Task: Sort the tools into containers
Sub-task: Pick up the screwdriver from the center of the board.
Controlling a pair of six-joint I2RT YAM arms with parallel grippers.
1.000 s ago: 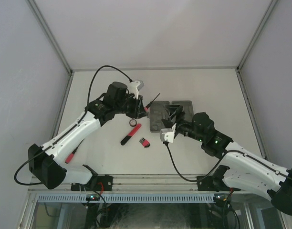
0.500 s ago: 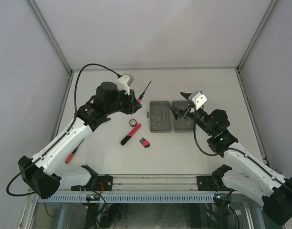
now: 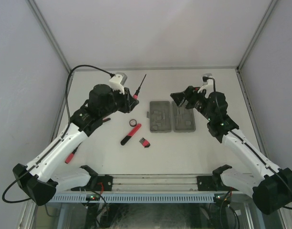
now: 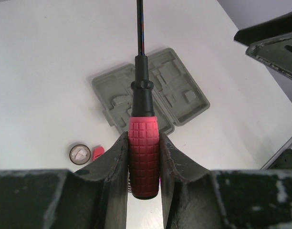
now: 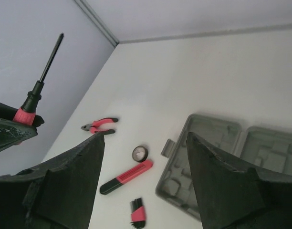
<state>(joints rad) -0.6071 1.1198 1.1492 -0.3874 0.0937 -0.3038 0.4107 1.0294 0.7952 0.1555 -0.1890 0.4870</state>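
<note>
Robot lab test cell: white table (image 3: 203, 148) boxed by plain grey walls (image 3: 151, 28), metal corner posts (image 3: 49, 38), slotted aluminium rail (image 3: 151, 197) at 6 o'clock.

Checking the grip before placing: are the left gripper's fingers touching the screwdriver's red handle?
Touching. Left wrist view: both fingers of the left gripper press against the screwdriver handle, no gap.
</note>
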